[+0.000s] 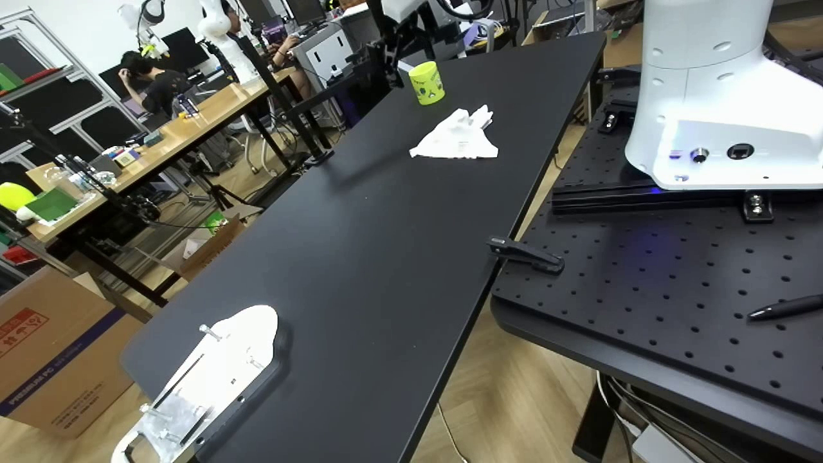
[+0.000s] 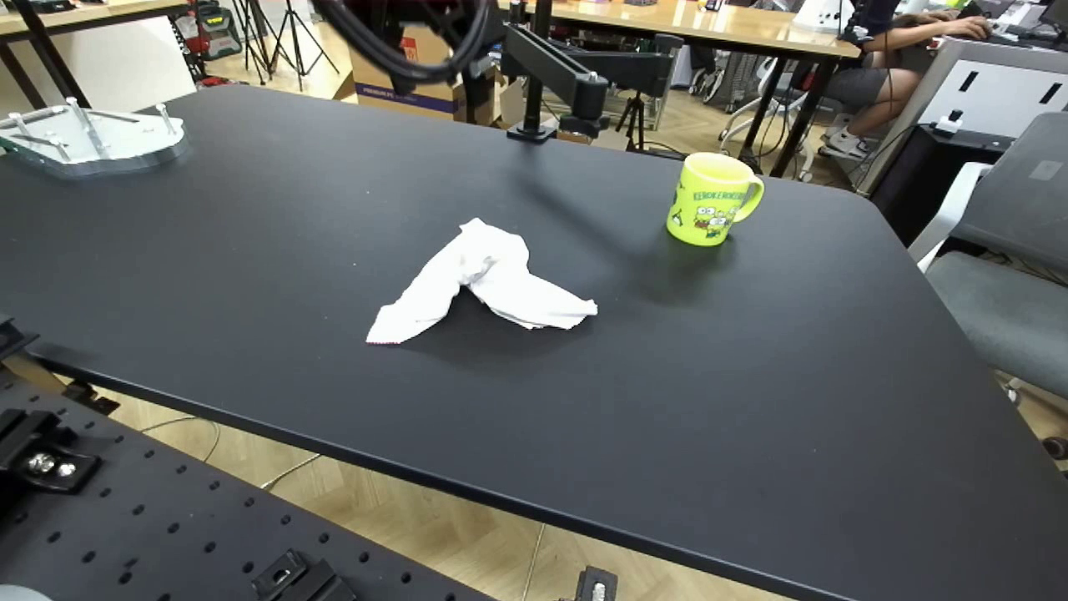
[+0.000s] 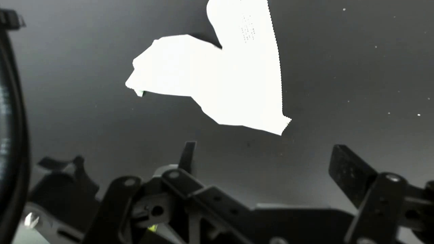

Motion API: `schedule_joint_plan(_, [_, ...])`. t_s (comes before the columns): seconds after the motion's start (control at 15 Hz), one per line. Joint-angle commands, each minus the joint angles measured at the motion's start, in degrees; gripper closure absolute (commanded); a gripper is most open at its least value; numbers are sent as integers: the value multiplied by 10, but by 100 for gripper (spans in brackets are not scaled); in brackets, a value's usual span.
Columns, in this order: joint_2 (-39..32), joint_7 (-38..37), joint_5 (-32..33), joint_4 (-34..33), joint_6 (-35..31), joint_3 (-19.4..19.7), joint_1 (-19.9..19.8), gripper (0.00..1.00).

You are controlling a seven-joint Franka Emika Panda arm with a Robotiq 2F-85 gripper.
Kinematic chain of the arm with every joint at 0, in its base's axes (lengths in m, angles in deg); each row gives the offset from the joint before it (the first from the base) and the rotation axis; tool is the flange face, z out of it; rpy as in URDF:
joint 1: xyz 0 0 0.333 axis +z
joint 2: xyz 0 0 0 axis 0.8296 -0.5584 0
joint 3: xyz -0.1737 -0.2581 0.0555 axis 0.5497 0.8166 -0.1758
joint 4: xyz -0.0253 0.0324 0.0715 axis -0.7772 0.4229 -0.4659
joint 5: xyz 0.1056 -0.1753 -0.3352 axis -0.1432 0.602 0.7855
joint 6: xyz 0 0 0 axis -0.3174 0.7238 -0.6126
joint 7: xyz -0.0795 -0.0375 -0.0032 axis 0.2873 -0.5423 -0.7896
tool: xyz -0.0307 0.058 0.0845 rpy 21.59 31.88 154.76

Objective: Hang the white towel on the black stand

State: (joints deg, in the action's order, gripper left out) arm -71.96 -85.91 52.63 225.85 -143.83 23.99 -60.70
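Claw [image 3: 264, 150] spread wide and empty, towel [image 3: 234, 78] on the table [image 3: 325, 84] at 11 o'clock from it in wrist view, folds whited out and hard to read, so a shallow pinch could catch one thin layer and slip.

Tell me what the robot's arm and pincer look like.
The arm is white, smooth and rounded; its base carries a round silver connector and a black socket. The pincer is black, with hinged links and flat fingers. Beside it curves a thick black cable bearing blurred pale marks.
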Motion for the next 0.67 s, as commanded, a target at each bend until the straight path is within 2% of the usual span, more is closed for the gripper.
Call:
schedule_joint_plan(0.0, [-32, -128, 65, 46, -63, -4, -28, 0])
schedule_joint_plan(0.27, [-74, -228, 151, 74, -102, 11, -59, 0])
schedule_joint_plan(0.6, [-136, -233, 197, 61, -144, 38, -80, 0])
